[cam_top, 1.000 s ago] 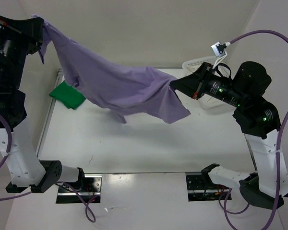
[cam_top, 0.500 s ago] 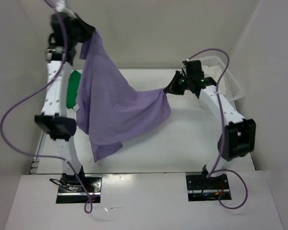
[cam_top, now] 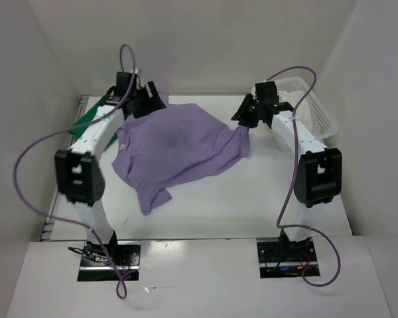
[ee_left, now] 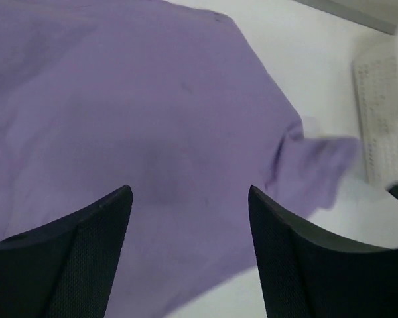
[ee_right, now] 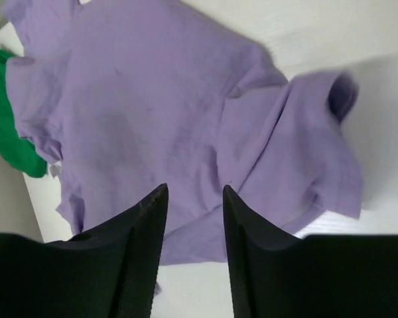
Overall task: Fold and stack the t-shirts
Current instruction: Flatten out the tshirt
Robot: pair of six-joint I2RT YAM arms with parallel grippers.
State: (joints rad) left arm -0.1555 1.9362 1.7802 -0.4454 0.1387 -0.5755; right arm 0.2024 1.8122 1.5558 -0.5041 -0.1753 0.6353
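The lavender shirt (cam_top: 179,149) lies spread on the bench (cam_top: 252,199), roughly flat but rumpled. Its long axis runs across the bench from left to right, with the neck towards the left arm and the hem towards the right. The left gripper (cam_top: 148,104) hangs over its far left edge with jaws wide and nothing between them. The right gripper (cam_top: 244,119) is over the far right corner, where the cloth is bunched into a small fold, and its jaws stand apart more narrowly, also empty. The body of the shirt lies on the near side of both grippers and between them, so each arm is nearest to its own end. One sleeve trails off crumpled at the near left. The green shirt (cam_top: 86,120) sits at the far left edge, just beside the lavender one, and the basket (cam_top: 318,106) is at the far right. A small white tag (ee_right: 53,171) shows at the neck, too small to read, and no other writing is visible
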